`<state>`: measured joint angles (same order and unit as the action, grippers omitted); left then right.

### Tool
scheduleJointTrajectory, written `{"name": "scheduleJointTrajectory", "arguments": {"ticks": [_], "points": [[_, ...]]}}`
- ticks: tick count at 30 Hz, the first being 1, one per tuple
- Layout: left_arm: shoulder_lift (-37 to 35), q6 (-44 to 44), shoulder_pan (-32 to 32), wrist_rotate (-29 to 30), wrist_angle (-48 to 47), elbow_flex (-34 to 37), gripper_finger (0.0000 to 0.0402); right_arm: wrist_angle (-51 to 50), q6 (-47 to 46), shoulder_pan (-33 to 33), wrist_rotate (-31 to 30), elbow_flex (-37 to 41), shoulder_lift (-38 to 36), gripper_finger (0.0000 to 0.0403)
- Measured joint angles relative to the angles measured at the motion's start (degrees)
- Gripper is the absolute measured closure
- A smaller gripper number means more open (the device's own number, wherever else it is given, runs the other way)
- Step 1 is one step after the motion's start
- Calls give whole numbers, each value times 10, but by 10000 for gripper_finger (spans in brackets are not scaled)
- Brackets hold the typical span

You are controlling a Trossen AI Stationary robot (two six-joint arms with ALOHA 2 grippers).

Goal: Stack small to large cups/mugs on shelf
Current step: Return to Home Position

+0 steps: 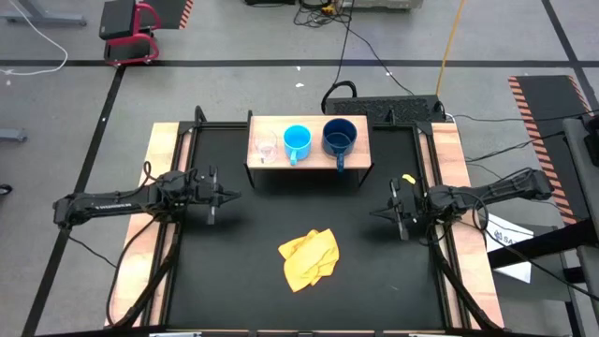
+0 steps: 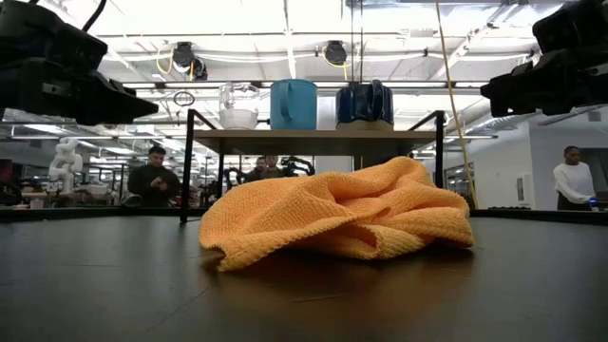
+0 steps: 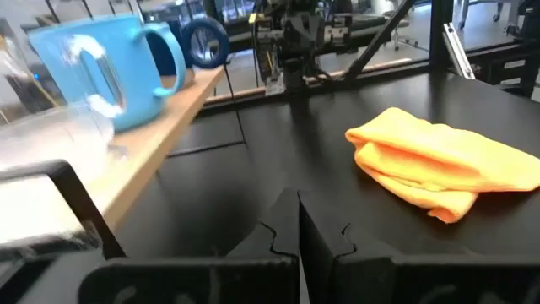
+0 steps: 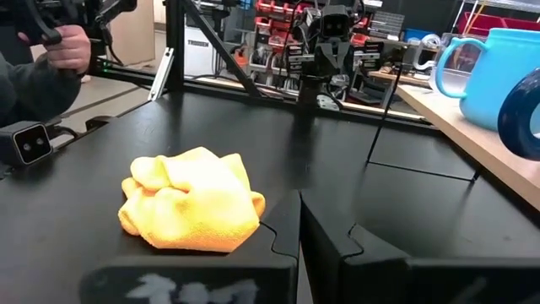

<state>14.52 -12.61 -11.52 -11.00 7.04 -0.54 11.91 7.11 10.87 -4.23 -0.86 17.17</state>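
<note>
Three cups stand in a row on the wooden shelf [image 1: 309,161] at the table's far middle: a small clear glass cup [image 1: 267,147] at the left, a light blue mug [image 1: 297,142] in the middle, a dark blue mug [image 1: 339,139] at the right. My left gripper [image 1: 234,196] hangs shut over the table's left side, pointing toward the middle. My right gripper [image 1: 374,212] hangs shut over the right side, facing it. Both hold nothing.
A crumpled yellow cloth [image 1: 310,257] lies on the black table between the grippers, toward the near edge. Wooden side rails [image 1: 161,201] run along both sides. People show in the room beyond the table.
</note>
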Motion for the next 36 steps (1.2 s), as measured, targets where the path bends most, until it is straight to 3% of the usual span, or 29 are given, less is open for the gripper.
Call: {"name": "scheduleJointTrajectory", "arguments": {"ticks": [11,19,25,29,36], "points": [[0,-8,-27,-25,2,0,401,9,-6,0,0,0,0,403],[0,42,-24,-151,111,-1,401,67,-13,2,0,0,0,403],[0,35,-22,-127,111,-1,401,177,28,2,-28,0,-1,403],[0,26,-22,-128,111,-1,401,152,50,1,-121,0,-4,403],[0,25,-22,-127,111,-1,401,132,91,-19,-135,0,-44,403]]}}
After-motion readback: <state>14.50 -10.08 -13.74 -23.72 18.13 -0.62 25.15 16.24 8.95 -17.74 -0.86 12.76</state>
